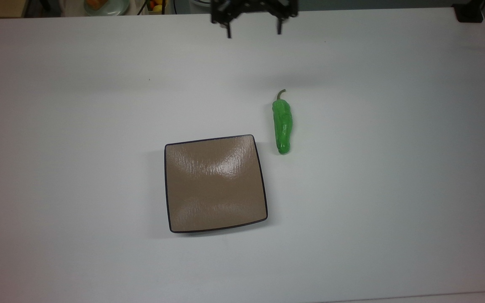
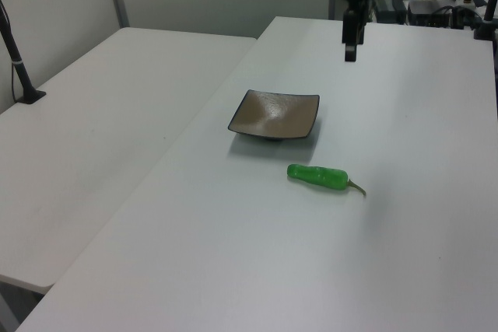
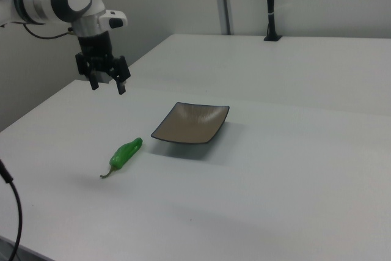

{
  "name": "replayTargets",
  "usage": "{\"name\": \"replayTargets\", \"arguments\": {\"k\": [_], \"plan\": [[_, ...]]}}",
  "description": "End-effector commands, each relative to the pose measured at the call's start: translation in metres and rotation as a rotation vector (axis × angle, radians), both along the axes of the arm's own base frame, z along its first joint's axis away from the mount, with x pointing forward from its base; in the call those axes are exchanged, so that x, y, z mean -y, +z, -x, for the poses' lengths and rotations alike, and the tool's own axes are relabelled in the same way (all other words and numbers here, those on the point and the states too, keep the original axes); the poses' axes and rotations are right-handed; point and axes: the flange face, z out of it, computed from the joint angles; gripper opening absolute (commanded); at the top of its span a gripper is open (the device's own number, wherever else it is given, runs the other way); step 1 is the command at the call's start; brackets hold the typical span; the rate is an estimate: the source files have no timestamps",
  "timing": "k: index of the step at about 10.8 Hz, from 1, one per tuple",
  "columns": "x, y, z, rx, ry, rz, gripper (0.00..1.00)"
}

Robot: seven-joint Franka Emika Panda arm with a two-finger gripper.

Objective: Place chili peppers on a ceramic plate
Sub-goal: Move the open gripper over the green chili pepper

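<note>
Top view: hand (image 1: 254,30) at 12 o'clock edge, fingers wide, empty. Pepper (image 1: 282,126) flat on bench (image 1: 394,168), stem toward 12, just off plate (image 1: 215,183) at its 1 o'clock corner, not touching.

Left view: hand (image 2: 350,46) high above bench, well apart from pepper (image 2: 317,176).

Right view: fingers spread, nothing held; pepper (image 3: 126,154) beside plate (image 3: 191,123).

Risks: wrinkled, rounded skin likely to slip or roll under off-centre pinch; low descent could scrape bench; sideways nudge may knock pepper into plate rim.

**Pepper beside the plate**

The green, wrinkled pepper (image 1: 282,127) lies flat just off the plate's (image 1: 215,184) upper right corner in the top view, not touching it, stem pointing away. The square tan plate sits bare and dark-rimmed.
</note>
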Motion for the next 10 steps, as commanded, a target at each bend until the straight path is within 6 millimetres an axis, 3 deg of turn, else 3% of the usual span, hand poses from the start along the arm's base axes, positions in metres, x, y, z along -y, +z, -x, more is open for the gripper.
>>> {"name": "replayTargets", "arguments": {"k": [1, 6, 10], "plan": [[-0.046, -0.026, -0.018, -0.013, 0.041, -0.013, 1.0], [-0.062, -0.067, -0.041, 0.027, -0.003, -0.04, 1.0], [-0.063, -0.109, -0.045, 0.05, -0.005, -0.045, 1.0]]}}
